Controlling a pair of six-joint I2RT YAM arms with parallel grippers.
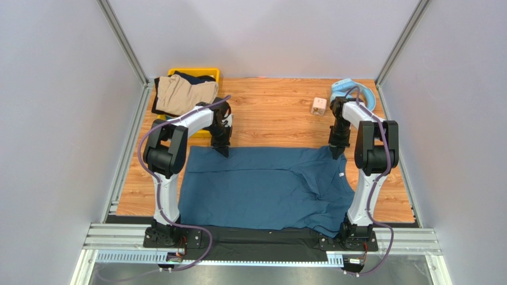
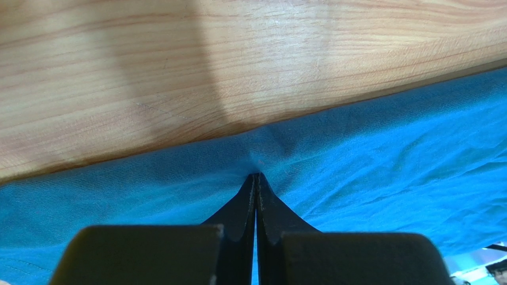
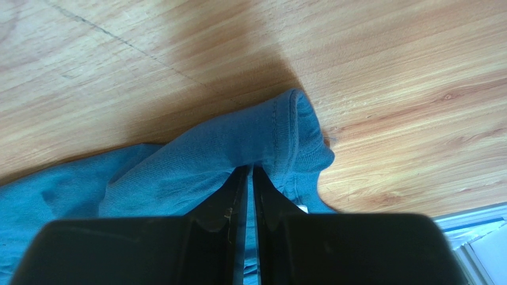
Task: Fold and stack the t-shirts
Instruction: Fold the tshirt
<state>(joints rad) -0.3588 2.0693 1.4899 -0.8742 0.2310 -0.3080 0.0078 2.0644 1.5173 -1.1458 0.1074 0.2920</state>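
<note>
A large teal-blue t-shirt lies spread across the near half of the wooden table. My left gripper is down at its far-left edge. In the left wrist view the gripper is shut, with the t-shirt puckered at the tips. My right gripper is at the far-right corner. In the right wrist view that gripper is closed on a bunched, hemmed fold of the t-shirt. A tan t-shirt and a dark navy one sit bunched at the back left.
The bunched garments rest on a yellow bin at the far-left corner. Light-blue headphones and a small pale pink cube lie at the back right. Metal frame rails border the table on both sides.
</note>
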